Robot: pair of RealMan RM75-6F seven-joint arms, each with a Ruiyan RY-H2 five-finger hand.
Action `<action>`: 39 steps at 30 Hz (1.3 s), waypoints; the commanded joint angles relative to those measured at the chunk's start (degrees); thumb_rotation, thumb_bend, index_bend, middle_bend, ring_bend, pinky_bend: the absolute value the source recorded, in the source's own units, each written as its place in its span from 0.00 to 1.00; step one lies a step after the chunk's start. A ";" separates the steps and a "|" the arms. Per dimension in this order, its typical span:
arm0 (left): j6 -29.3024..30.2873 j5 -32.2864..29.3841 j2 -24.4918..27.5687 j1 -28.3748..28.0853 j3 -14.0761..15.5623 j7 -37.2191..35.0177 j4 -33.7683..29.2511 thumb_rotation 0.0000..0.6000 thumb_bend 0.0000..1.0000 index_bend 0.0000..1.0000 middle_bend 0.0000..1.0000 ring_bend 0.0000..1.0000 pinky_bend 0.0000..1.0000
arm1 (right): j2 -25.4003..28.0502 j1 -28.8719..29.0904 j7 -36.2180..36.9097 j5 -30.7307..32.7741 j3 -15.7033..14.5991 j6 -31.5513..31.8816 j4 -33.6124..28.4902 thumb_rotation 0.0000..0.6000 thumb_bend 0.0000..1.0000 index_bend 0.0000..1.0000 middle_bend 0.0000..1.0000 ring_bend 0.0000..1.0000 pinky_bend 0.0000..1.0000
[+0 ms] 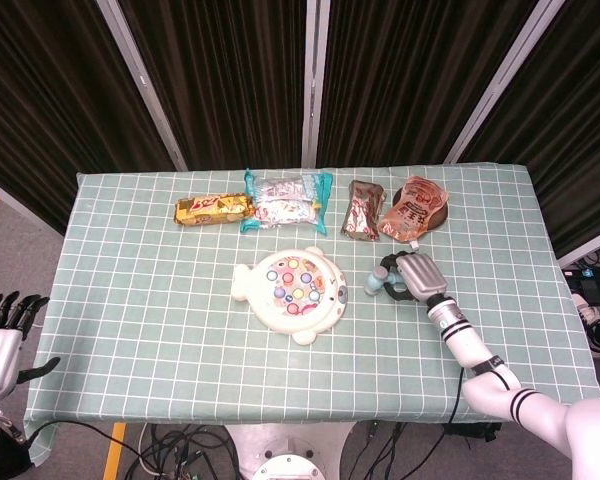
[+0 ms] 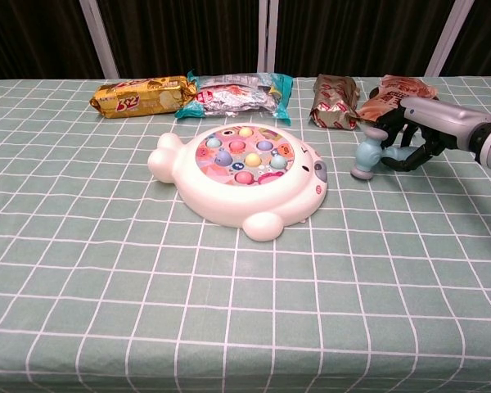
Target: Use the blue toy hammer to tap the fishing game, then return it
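Observation:
The white fish-shaped fishing game (image 1: 292, 290) (image 2: 241, 168) lies at the table's middle, its round top studded with pastel fish. Just right of it the blue toy hammer (image 1: 374, 282) (image 2: 366, 157) has its head down on the green checked cloth. My right hand (image 1: 412, 276) (image 2: 407, 137) has its fingers curled around the hammer's handle, which they hide. My left hand (image 1: 2, 340) hangs off the table's near left corner, fingers spread, holding nothing; only the head view shows it.
Along the back stand a yellow snack pack (image 1: 213, 208), a silver and teal pack (image 1: 285, 200), a brown pack (image 1: 362, 210) and an orange-brown pouch (image 1: 415, 208) close behind the right hand. The table's right edge (image 1: 565, 300) is beyond the arm.

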 commanded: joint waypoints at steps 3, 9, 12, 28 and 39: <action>-0.04 0.05 -0.04 0.03 0.05 -0.14 0.06 1.00 0.00 0.16 0.14 0.05 0.03 | 0.00 -0.03 0.32 -0.03 -0.15 0.20 0.11 1.00 0.37 0.49 0.44 0.33 0.39; 0.01 0.12 -0.11 0.06 0.05 -0.24 0.25 1.00 0.00 0.15 0.14 0.05 0.03 | -0.26 -0.45 1.37 -0.70 -0.14 2.41 0.40 1.00 0.41 0.54 0.47 0.37 0.45; -0.03 0.07 -0.11 0.08 0.06 -0.23 0.27 1.00 0.00 0.15 0.14 0.05 0.03 | -0.13 -0.82 2.18 -1.85 -0.25 4.80 0.22 1.00 0.43 0.57 0.49 0.41 0.49; -0.61 0.20 -0.32 -0.27 0.05 -0.50 0.66 1.00 0.00 0.14 0.14 0.05 0.03 | 8.92 0.12 -17.52 -10.28 -0.40 16.22 -16.94 1.00 0.49 0.69 0.61 0.53 0.63; -0.81 0.24 -0.86 -0.31 0.11 -1.94 2.08 1.00 0.00 0.14 0.14 0.05 0.03 | 5.69 5.37 -24.44 -7.24 1.59 8.92 -19.77 1.00 0.51 0.71 0.62 0.54 0.64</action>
